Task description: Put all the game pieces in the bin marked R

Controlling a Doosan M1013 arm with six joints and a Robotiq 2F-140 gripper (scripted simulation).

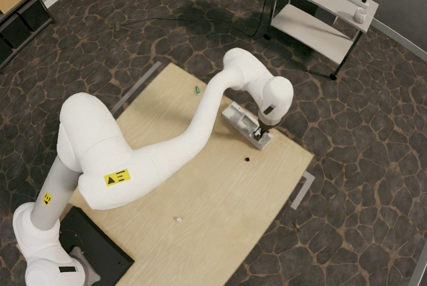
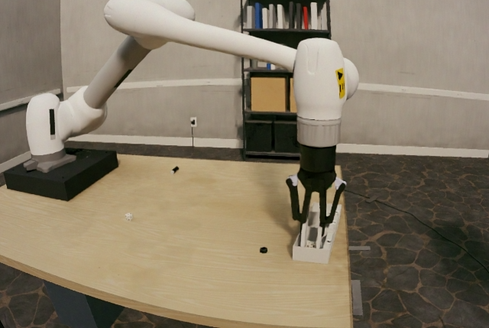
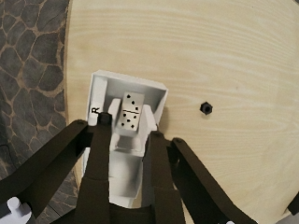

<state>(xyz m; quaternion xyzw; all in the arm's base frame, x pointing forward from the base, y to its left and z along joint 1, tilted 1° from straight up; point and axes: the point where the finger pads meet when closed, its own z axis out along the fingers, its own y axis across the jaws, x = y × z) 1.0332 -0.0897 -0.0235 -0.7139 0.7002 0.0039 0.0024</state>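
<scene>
The bin marked R (image 1: 234,121) (image 2: 312,254) (image 3: 134,80) is pale grey, long and divided inside. It stands on the table; its letter shows in the wrist view. My gripper (image 1: 258,135) (image 2: 312,237) (image 3: 129,111) points down with its fingertips inside the bin's end compartment. A white domino (image 2: 310,244) (image 3: 132,105) with black dots lies low between the fingertips, with narrow gaps on both sides in the wrist view. The gripper is partly open, not clamped on it. A white die (image 1: 178,219) (image 2: 128,216) sits on the table nearer the robot base.
A black hex nut (image 1: 247,159) (image 2: 263,250) (image 3: 206,108) lies near the bin. A green battery (image 1: 197,90) lies at the table's far edge. A black battery-like cylinder (image 2: 175,170) lies beyond the die in the exterior view. The bin is close to a table edge.
</scene>
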